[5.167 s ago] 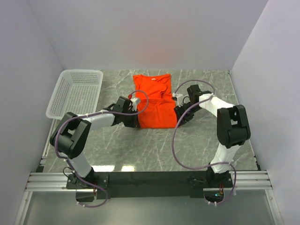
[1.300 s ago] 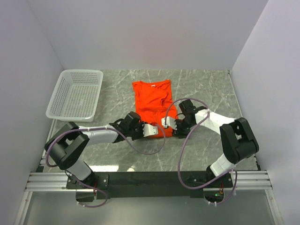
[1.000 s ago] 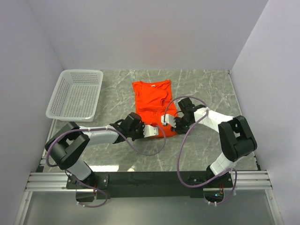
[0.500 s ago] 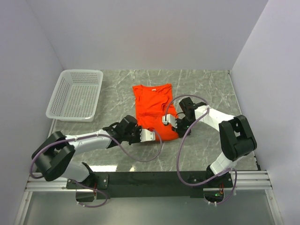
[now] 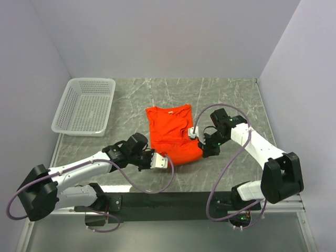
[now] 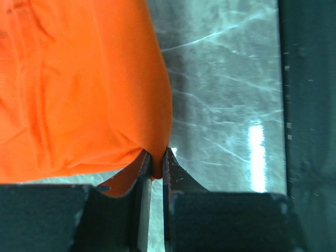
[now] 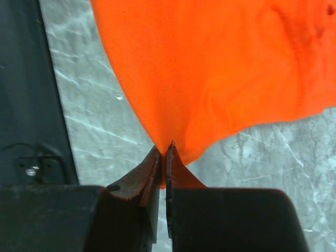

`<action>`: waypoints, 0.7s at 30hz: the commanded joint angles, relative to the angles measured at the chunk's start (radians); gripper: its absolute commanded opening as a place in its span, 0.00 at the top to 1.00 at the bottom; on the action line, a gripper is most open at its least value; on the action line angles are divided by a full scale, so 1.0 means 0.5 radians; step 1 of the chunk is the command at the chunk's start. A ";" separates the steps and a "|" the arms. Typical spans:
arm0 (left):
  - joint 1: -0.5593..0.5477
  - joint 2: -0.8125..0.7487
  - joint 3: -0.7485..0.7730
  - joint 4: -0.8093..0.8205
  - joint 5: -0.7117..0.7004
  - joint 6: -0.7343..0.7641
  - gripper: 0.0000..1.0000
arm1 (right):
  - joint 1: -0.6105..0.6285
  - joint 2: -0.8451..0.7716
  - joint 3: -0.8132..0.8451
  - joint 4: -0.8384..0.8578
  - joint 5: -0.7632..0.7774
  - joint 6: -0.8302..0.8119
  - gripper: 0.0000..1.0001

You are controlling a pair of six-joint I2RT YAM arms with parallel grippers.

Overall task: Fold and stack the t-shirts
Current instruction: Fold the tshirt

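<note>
Fold step in hand: my left tool and right tool each clenched a hem corner of the shirt. Next, I judged, both corners needed carrying evenly toward the collar.

The left arm and right arm have white links between bulky black joints. A greyish-purple cable loops along each. Bases share a black plate on silver rails. The left gripper and right gripper have thin, dark, tapered fingers.
</note>
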 commanded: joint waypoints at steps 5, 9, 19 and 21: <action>0.195 0.009 0.258 -0.158 0.133 0.048 1.00 | -0.037 0.175 0.427 -0.035 -0.091 0.274 1.00; 0.467 0.168 0.405 -0.020 0.206 0.060 1.00 | -0.064 0.402 0.703 0.029 -0.073 0.430 1.00; 0.766 0.758 0.884 0.321 0.268 -0.109 0.99 | -0.147 1.053 1.556 0.176 0.053 0.850 1.00; 0.781 0.850 0.964 0.388 0.250 -0.161 0.99 | -0.159 1.145 1.663 0.216 0.074 0.945 1.00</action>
